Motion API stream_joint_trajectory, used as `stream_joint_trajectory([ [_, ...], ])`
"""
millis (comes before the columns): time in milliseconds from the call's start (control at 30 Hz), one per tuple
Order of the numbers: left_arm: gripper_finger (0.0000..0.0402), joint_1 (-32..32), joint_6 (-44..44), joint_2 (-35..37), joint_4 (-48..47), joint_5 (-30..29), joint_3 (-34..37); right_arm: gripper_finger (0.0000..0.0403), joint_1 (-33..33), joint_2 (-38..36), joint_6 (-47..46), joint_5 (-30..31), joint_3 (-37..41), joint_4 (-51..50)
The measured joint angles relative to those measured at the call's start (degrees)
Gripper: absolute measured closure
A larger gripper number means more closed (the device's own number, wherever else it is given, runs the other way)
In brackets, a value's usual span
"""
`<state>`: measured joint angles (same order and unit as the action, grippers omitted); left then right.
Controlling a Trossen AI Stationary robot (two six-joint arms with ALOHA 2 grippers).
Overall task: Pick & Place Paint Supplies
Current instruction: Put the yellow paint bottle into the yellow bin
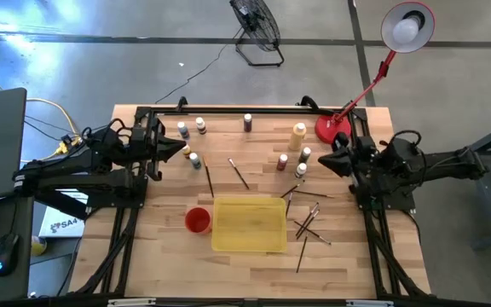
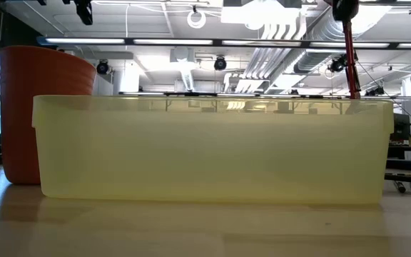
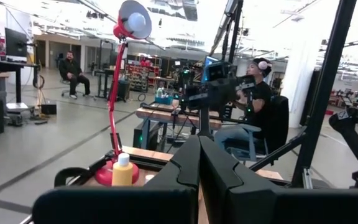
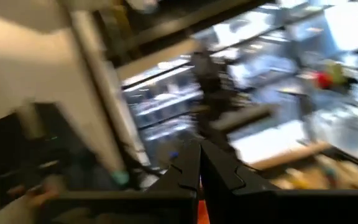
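Legible writing: one white box (image 1: 60, 223) on the floor by the table's left edge, lettering starts "SA4", rest hidden; no brand or label readable on bottles, cup or tray. L gripper (image 1: 181, 150): fingers pressed together, holding nothing, raised at the left-rear of the table, tip near the small bottles there; left wrist view shows the two fingers (image 3: 185, 168) meeting with no gap. R gripper (image 1: 324, 159): fingers pressed together, empty, at the right-rear just beside the lamp base, tip pointing toward table centre; fingers (image 4: 185, 171) closed in the blurred right wrist view. Paint bottles, all on the wooden table (image 1: 254, 264), upright: two pale-capped (image 1: 192, 128) at left-rear, two more (image 1: 193, 159) just ahead of L gripper, one dark (image 1: 247, 123) at rear-centre, larger yellowish bottle (image 1: 297, 136) right of centre, three small ones (image 1: 301, 160) near R gripper. Paintbrushes: two (image 1: 239, 173) lying loose mid-table behind the tray, several (image 1: 307, 220) crossed in a heap right of the tray. Yellow tray (image 1: 249, 243) front-centre, looks empty. Red cup (image 1: 197, 221) touching or just beside the tray's left side. Red desk lamp (image 1: 407, 26) at right-rear corner. Floor fan (image 1: 256, 21) beyond the table.
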<state>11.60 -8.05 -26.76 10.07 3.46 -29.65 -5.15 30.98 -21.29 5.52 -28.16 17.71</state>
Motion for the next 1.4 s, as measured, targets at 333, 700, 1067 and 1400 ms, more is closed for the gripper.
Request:
stream_joint_trajectory([
  [333, 0.0402, 0.0, 0.0, 0.02, 0.02, -0.22, 0.0, 0.0401, 0.0, 5.65, -6.78, 18.04, 0.07, -13.16],
  [700, 0.0402, 0.0, 0.01, 0.02, -0.11, -0.22, 0.02, 0.0401, 0.0, 9.05, -1.08, 20.35, 0.07, -16.0],
  [1067, 0.0402, 0.0, -1.24, 0.0, -1.73, -0.19, 0.04, 0.0401, -0.09, 13.61, -8.24, 25.78, 0.02, -17.65],
  [1400, 0.0402, 0.02, -1.25, 0.02, -2.66, -0.17, 0.04, 0.0401, -0.48, 18.25, -2.49, 31.19, -9.26, -27.96],
])
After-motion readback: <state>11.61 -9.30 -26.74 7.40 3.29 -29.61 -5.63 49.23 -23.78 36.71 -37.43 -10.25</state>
